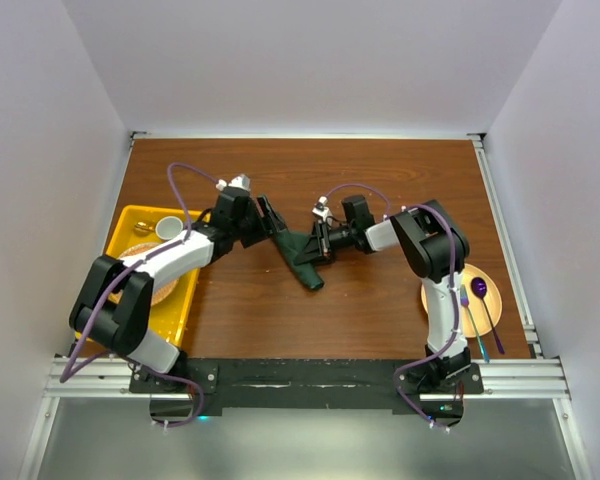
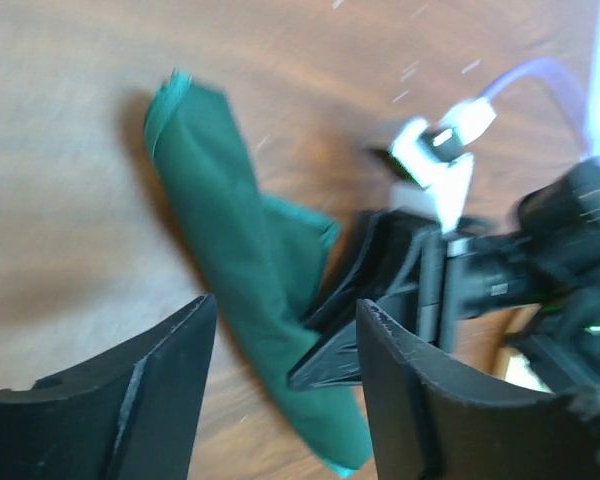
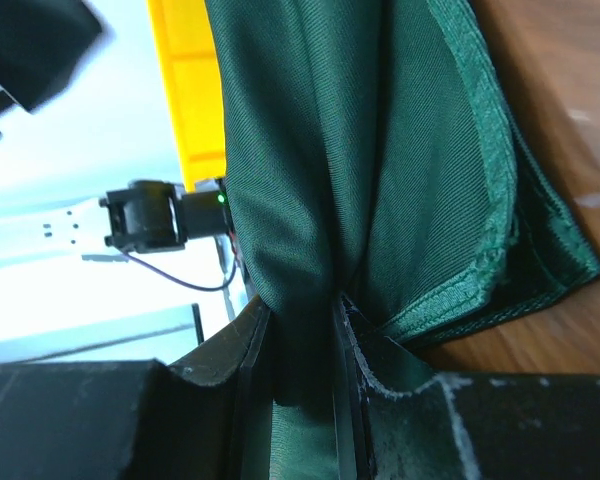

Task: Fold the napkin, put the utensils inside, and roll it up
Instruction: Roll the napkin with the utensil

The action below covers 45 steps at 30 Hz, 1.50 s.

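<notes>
The dark green napkin (image 1: pixel 305 262) lies mid-table as a long folded bundle, also filling the left wrist view (image 2: pixel 235 240) and the right wrist view (image 3: pixel 380 150). My right gripper (image 1: pixel 318 244) is shut on a bunched fold of it (image 3: pixel 302 325), and its black fingers (image 2: pixel 345 350) bite the cloth's edge. My left gripper (image 1: pixel 273 222) stands open at the napkin's far end, its jaws (image 2: pixel 285 305) apart on either side of the cloth and holding nothing. The utensils are in view on the plate at the right.
A yellow tray (image 1: pixel 130 215) at the left holds a white cup (image 1: pixel 167 228) and a brown dish (image 1: pixel 162 290). At the right, an orange plate (image 1: pixel 502 300) carries a purple spoon (image 1: pixel 480 290) and a teal stick (image 1: pixel 478 338). Metal rails border the table's right and near edges.
</notes>
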Each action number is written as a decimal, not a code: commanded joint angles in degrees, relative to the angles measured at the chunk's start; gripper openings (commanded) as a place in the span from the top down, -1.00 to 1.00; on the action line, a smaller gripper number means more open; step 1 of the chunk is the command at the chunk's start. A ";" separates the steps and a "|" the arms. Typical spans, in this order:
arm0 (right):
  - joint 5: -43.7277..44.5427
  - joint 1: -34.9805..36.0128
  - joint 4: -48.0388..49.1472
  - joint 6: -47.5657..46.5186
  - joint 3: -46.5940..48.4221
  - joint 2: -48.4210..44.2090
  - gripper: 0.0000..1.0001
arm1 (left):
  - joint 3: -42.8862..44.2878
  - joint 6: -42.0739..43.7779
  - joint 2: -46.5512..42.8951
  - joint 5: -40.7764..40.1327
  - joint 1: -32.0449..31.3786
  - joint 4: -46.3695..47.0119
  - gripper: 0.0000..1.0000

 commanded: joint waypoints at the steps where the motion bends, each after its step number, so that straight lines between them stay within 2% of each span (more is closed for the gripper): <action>1: 1.73 1.87 -10.41 -8.63 3.03 -1.59 0.89 | 1.81 -0.64 1.87 -6.62 -1.79 -7.33 -0.49; 4: 1.91 2.58 -11.64 -9.59 3.82 -1.41 0.89 | 2.17 -2.13 3.37 -7.40 -3.37 -6.19 -0.51; 11: 2.79 3.72 -15.32 -12.05 5.49 -1.33 0.90 | 7.17 -6.44 11.10 -12.50 -5.48 -11.36 -0.50; 16: 3.75 3.99 -21.55 -16.35 7.51 -1.41 0.91 | 7.88 -8.46 14.80 -16.90 -5.48 -13.75 -0.39; 19: 5.95 4.42 -29.01 -22.06 9.88 -1.50 0.89 | 5.95 -8.29 14.45 -19.45 -5.31 -12.26 -0.12; 23: 11.03 5.39 -36.68 -29.19 12.52 -2.11 0.85 | 4.10 -6.80 13.22 -19.72 -5.31 -11.46 0.64; 25: 13.76 6.36 -40.53 -32.51 13.49 -2.73 0.79 | 3.14 -6.62 12.43 -19.45 -5.40 -11.99 0.87; 27: 18.95 7.76 -43.35 -34.02 13.84 -4.13 0.73 | 2.00 -6.80 11.11 -18.66 -5.40 -12.16 0.94; 29: 22.81 9.34 -44.16 -35.43 13.50 -6.67 0.54 | 1.47 -6.88 10.15 -17.70 -5.31 -12.78 1.00; 30: 27.88 10.04 -44.68 -35.87 13.06 -7.99 0.45 | 1.20 -6.97 9.97 -17.35 -5.31 -12.95 1.00; 31: 31.15 10.92 -44.78 -36.14 12.71 -9.31 0.21 | 1.11 -7.15 9.96 -17.08 -5.40 -13.39 1.00; 34: 42.75 14.79 -44.25 -36.49 11.48 -14.94 -0.05 | 0.59 -8.29 9.79 -16.38 -5.57 -14.36 1.00; 35: 45.22 16.89 -43.38 -36.58 10.86 -16.60 -0.20 | 0.50 -9.51 9.88 -15.85 -5.66 -15.23 1.00; 38: 55.76 21.11 -38.90 -37.45 8.05 -21.18 -0.37 | 0.85 -10.83 10.31 -14.71 -5.57 -17.69 1.00; 40: 62.07 23.05 -36.17 -38.59 6.82 -22.24 -0.39 | 1.72 -11.63 10.66 -14.18 -5.66 -18.93 1.00; 42: 66.23 26.39 -34.16 -39.47 6.29 -22.24 -0.57 | 2.78 -11.98 10.93 -13.48 -5.66 -20.25 1.00; 43: 71.03 27.53 -33.10 -40.26 5.77 -22.33 -0.57 | 3.04 -12.24 11.19 -12.78 -5.66 -20.51 1.00; 45: 74.32 30.52 -29.68 -41.49 4.45 -22.07 -0.57 | 3.13 -12.95 11.11 -11.72 -5.66 -20.60 1.00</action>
